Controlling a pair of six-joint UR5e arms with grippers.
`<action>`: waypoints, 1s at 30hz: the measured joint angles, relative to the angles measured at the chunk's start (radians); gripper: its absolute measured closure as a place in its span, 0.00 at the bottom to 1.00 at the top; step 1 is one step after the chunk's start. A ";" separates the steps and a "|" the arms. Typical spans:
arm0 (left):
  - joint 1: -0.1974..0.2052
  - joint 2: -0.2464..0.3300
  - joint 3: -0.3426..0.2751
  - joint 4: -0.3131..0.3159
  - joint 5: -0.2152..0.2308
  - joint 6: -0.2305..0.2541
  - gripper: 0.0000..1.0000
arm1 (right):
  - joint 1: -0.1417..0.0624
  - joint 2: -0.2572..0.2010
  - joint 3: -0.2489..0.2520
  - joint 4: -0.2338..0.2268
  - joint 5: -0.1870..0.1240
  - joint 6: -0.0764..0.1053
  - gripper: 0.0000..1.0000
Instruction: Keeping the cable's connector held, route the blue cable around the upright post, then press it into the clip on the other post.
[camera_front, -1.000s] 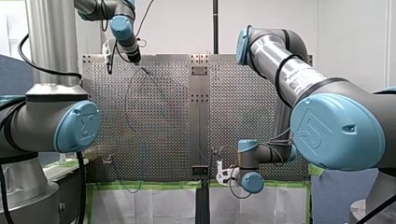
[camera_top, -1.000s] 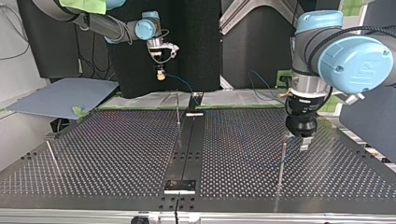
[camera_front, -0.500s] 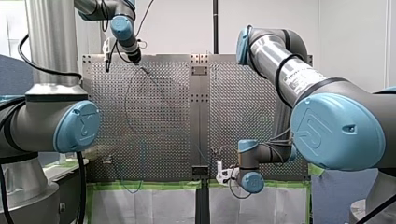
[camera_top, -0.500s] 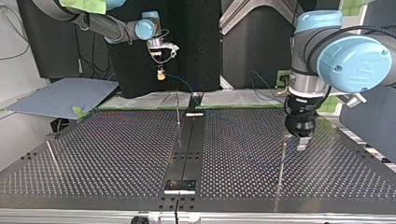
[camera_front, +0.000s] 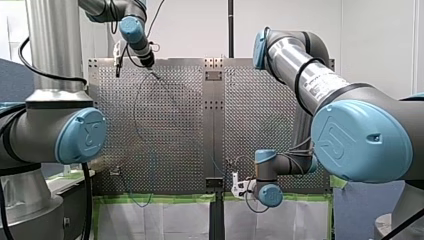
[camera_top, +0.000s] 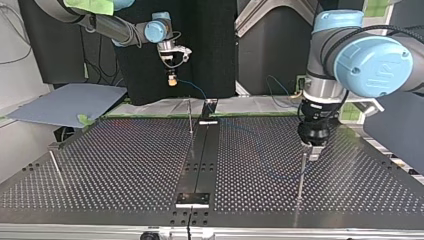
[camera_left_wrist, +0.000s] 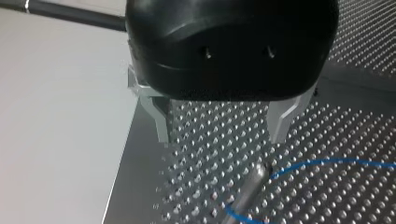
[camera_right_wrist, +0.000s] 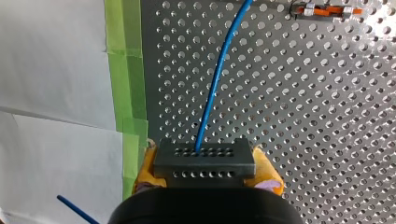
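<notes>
My right gripper is shut on a dark grey connector, held between its yellow pads. The blue cable runs from the connector out over the perforated table. In the top view this gripper hangs above the table's far edge, with the cable trailing from it. My left gripper has metal fingers standing open and empty, just above an upright post. The cable curves around that post. In the top view my left gripper is over the post at the right.
A thin post stands near the middle by the dark centre rail; another post is at the top view's left. A small orange and white clip piece lies ahead of my right gripper. Green tape edges the table.
In the top view my left gripper has shifted left, closer over the right-hand post. My right gripper has not moved and still holds the connector.
</notes>
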 joint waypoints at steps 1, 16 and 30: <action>-0.005 -0.004 0.000 0.002 0.005 0.007 0.02 | 0.000 0.000 0.000 0.001 0.000 0.000 1.00; -0.134 -0.118 0.000 0.089 -0.038 0.135 0.02 | 0.003 0.000 0.000 0.005 -0.001 0.001 1.00; -0.217 -0.239 0.080 0.165 -0.145 0.237 0.02 | 0.003 0.001 0.000 -0.005 -0.012 0.005 1.00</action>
